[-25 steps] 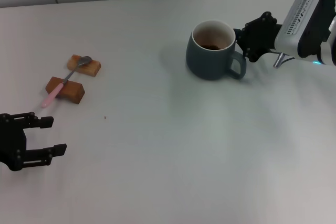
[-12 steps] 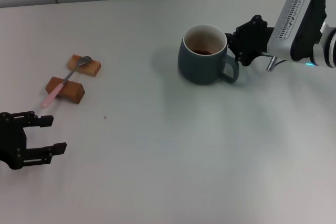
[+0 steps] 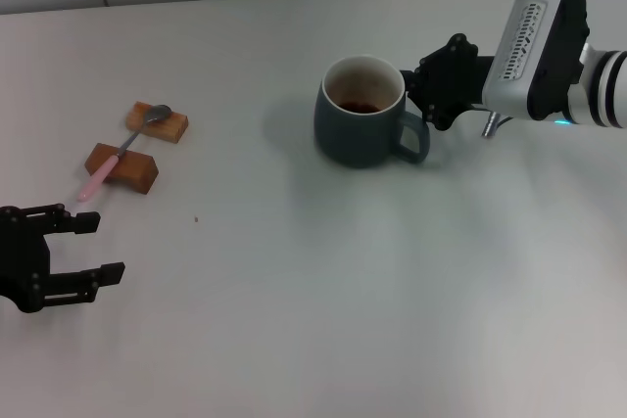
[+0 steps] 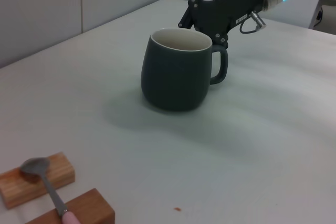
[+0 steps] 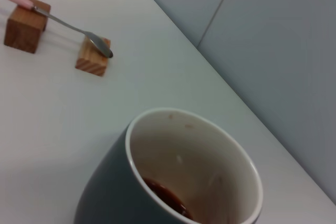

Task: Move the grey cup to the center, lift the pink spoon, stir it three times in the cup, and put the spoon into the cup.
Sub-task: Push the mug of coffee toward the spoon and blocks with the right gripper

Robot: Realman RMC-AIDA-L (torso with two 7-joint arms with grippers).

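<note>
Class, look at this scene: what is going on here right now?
The right gripper is at the handle of the grey cup, which has slid toward the middle of the table over the last second. There is dark liquid in the cup. The pink spoon lies untouched across two wooden blocks on the robot's left. The left gripper hangs open near that side's front edge.

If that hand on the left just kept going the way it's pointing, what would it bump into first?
Probably nothing: the left hand points across the bare table. The wooden blocks and pink spoon look off its line, though depth is unclear.
</note>
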